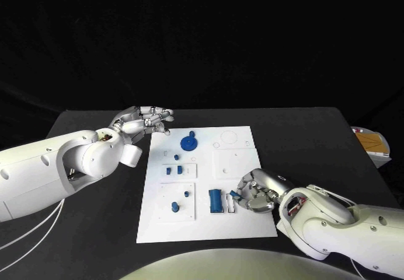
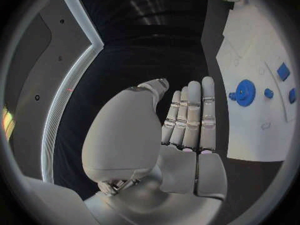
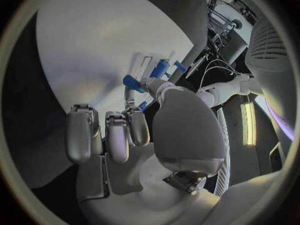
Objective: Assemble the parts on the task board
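Note:
The white task board (image 1: 232, 221) lies in the middle of the table. On it are a round blue part (image 1: 190, 142), several small blue parts such as one (image 1: 174, 206) in a square recess, and a long blue bar (image 1: 216, 200). My right hand (image 1: 257, 189) hovers over the board's right edge beside the bar and pinches a small blue part (image 1: 233, 196) between thumb and fingertips. That part (image 3: 143, 105) also shows by my right hand (image 3: 137, 130), with the board (image 3: 94, 50) beyond. My left hand (image 1: 143, 121) hovers off the board's far left corner, empty. Its fingers (image 2: 190, 115) lie straight near the round part (image 2: 245, 92).
An orange-and-white object (image 1: 372, 143) sits at the right edge of the black table (image 1: 320, 134). Thin white cables (image 1: 25, 239) hang beside my left arm at the near left.

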Tool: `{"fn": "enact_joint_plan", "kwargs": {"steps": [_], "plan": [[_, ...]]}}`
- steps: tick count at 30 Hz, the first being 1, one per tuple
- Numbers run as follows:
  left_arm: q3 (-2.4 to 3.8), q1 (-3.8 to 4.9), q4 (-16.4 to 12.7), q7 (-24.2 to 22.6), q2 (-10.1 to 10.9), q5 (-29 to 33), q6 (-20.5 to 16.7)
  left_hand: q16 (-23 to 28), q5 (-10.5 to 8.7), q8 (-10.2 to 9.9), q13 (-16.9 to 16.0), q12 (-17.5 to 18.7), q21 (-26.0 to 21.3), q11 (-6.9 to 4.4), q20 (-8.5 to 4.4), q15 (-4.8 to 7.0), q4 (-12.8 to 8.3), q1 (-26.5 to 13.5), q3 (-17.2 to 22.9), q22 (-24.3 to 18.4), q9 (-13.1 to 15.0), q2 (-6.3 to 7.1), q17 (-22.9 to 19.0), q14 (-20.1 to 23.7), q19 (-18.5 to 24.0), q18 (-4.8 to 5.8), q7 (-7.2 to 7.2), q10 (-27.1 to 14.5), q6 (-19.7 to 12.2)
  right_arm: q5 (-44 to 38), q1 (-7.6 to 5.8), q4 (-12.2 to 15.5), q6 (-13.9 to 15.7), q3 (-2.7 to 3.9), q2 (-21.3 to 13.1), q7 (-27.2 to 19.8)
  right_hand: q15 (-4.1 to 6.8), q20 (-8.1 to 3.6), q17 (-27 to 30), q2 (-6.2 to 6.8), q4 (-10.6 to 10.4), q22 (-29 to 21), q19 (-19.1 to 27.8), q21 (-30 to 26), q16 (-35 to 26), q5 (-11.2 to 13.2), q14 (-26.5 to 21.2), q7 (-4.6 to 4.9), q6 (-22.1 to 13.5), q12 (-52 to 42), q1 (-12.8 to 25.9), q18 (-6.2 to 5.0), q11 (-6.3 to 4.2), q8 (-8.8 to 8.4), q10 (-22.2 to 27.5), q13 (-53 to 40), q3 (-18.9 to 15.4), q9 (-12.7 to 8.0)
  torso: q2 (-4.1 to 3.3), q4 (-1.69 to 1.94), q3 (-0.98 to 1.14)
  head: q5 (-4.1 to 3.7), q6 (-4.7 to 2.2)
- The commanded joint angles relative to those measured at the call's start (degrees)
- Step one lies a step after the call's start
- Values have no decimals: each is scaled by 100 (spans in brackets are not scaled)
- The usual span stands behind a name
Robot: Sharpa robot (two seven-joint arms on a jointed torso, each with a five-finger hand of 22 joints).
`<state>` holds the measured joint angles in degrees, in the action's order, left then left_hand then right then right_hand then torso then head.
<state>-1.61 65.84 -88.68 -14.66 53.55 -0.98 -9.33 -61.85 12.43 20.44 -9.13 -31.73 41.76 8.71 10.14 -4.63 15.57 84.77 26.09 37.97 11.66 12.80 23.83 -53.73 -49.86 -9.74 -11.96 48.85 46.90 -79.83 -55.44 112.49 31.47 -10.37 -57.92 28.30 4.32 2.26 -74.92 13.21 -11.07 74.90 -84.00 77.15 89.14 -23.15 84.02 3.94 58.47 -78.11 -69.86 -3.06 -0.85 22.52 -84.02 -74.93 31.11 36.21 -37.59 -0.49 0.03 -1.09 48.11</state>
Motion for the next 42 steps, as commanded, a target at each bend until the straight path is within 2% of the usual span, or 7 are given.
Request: {"fn": "enact_joint_plan", "kwargs": {"steps": [1,16,24,28,35,37,42], "plan": [[3,3,-20,-16,-10,-15,103,-21,13,19,10,-20,-32,-2,21,-15,3,39,25,5,5,-23,-5,42,2,-67,-41,-28,-48,246,31,-29,-227,-3,54,-56,22,-51,-1387,-10,-6,1212,-252,35,37,-32,573,-87,95,-19,55,81,-28,33,-77,-658,4,10,-5,1,6,7,10],[3,3,-21,-12,-9,-16,106,-21,12,15,12,-18,-32,-1,21,-15,3,37,23,6,4,-17,-5,42,2,-67,-43,-35,-57,228,67,-87,-243,-4,168,39,41,-63,-1389,-36,-30,1215,-256,48,38,-38,573,-119,166,-83,114,83,-55,74,-116,-704,-60,11,-2,3,4,7,15],[3,3,-23,-9,-1,-16,107,-21,12,15,12,-18,-32,-1,21,-15,3,37,23,6,4,-17,-5,42,2,-67,-43,-35,-57,203,68,-118,-342,-4,166,90,67,-86,-1431,-85,-263,1229,-275,108,55,117,582,-159,282,-278,395,93,-87,139,-214,-848,-219,-4,-2,-4,3,14,28],[3,3,-24,-8,0,-16,108,-21,12,15,12,-18,-32,-1,21,-15,3,37,23,6,4,-17,-5,42,2,-67,-43,-35,-57,170,68,-125,-393,-4,165,114,86,-104,-1452,-105,-451,1236,-284,138,64,342,586,-182,334,-365,566,98,-107,192,-256,-918,-334,-18,-3,-3,5,10,29],[3,3,-26,-5,4,-16,107,-21,12,15,12,-18,-32,-1,21,-15,3,37,23,6,4,-17,-5,42,2,-67,-43,-35,-57,70,69,-127,-401,-4,166,134,90,-110,-1459,-124,-545,1240,-290,157,66,410,588,-185,356,-401,665,102,-110,217,-274,-948,-400,-29,-5,-3,8,8,33],[3,3,-26,-5,5,-16,107,-21,12,15,12,-18,-32,-1,21,-15,3,37,23,6,4,-17,-5,42,2,-67,-43,-35,-57,58,69,-125,-403,-4,168,127,98,-121,-1463,-111,-539,1240,-290,160,68,-76,589,-194,366,-416,778,103,-121,254,-283,-966,-576,-38,-4,-4,7,7,35],[3,3,-25,-3,5,-16,108,-21,12,15,12,-18,-32,-1,21,-15,3,37,23,6,4,-17,-5,42,2,-67,-43,-35,-57,45,69,-120,-420,-4,174,99,99,-122,-1459,-105,-545,1239,-288,156,66,-101,588,-192,361,-415,805,102,-118,259,-283,-967,-637,-42,-3,-3,4,11,44]]}}
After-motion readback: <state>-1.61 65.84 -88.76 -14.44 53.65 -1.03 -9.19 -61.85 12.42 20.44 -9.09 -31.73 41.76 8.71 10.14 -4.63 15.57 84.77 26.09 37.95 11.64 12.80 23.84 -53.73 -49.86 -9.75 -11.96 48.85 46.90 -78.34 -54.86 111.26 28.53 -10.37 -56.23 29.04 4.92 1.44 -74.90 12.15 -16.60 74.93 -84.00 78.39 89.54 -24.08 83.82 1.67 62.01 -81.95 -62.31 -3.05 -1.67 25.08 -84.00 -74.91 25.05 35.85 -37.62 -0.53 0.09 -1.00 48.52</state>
